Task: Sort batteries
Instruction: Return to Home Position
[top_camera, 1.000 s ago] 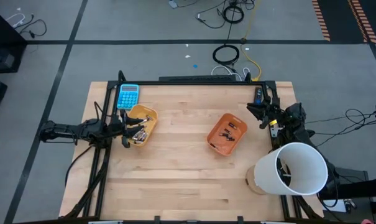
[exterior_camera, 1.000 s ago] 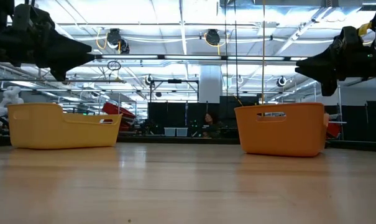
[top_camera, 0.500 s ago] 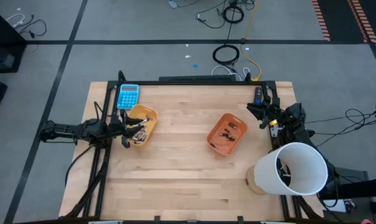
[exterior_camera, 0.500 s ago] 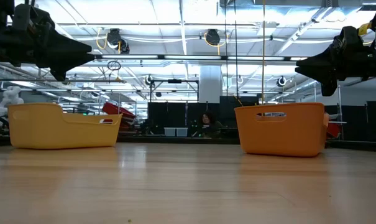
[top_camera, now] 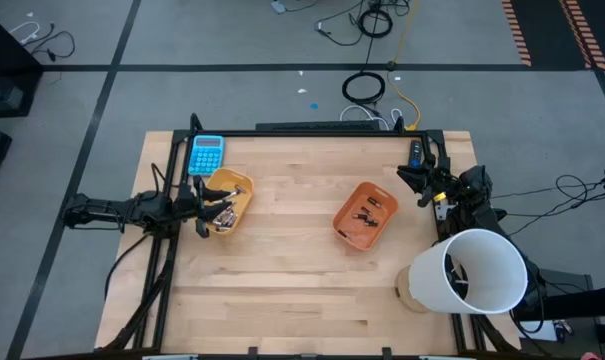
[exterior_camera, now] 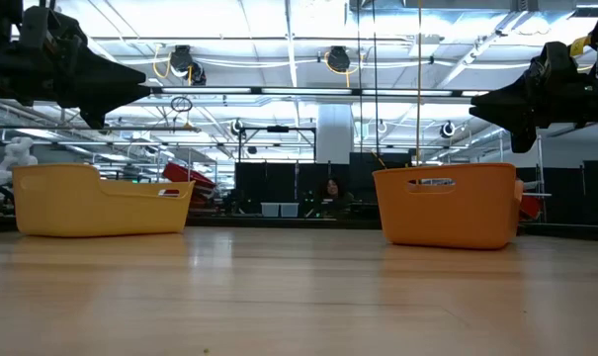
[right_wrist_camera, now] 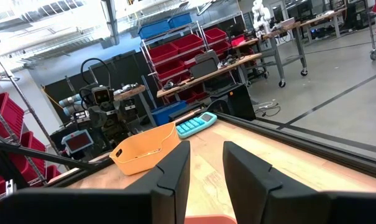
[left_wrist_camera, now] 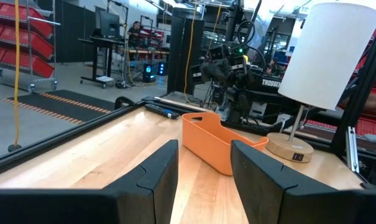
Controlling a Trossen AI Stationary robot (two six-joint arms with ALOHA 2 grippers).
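Observation:
Small batteries [top_camera: 221,213] lie in a yellow tray [top_camera: 228,200] at the table's left. More small dark batteries [top_camera: 366,212] lie in an orange tray [top_camera: 365,215] right of the middle. My left gripper [left_wrist_camera: 203,177] is open and empty, held level above the yellow tray's left end [top_camera: 204,208], pointing toward the orange tray [left_wrist_camera: 217,140]. My right gripper [right_wrist_camera: 206,167] is open and empty too. It hangs level near the table's right edge [top_camera: 414,180], pointing toward the yellow tray [right_wrist_camera: 144,149]. The low view shows both arms high above the trays [exterior_camera: 101,203] [exterior_camera: 447,203].
A blue calculator [top_camera: 206,154] lies at the far left corner. A dark remote-like stick [top_camera: 416,152] lies at the far right. A lamp with a white shade [top_camera: 469,272] stands on a wooden base at the near right corner. Bare wood stretches between and in front of the trays.

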